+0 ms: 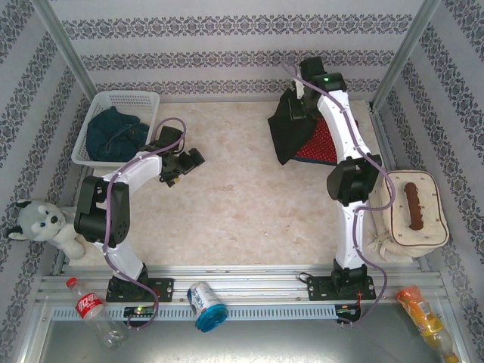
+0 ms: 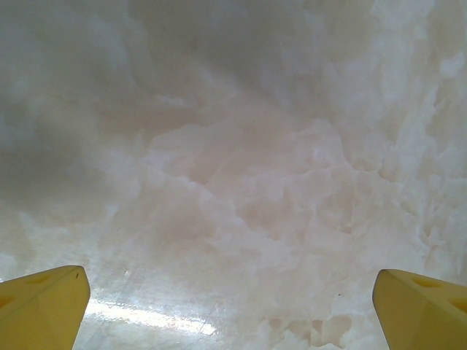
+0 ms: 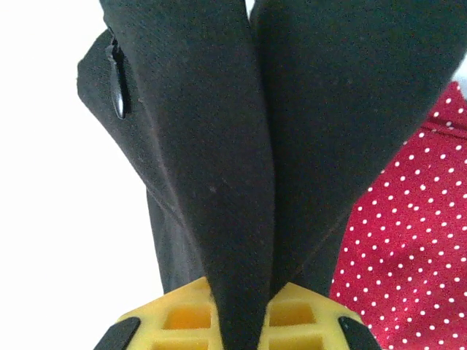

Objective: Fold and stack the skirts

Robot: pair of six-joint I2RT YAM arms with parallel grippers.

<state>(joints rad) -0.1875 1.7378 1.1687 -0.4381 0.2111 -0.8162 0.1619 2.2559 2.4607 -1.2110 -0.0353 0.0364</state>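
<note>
Basket (image 1: 141, 103) holds blue denim (image 1: 112, 133)

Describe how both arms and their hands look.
The left arm and right arm have white links, black joints and a purple cable along each. The left hand and right hand have yellow fingers; the right's show square hollows.

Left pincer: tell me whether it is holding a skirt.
No: the left pincer stands wide open over the bare table, with no cloth in it.
</note>
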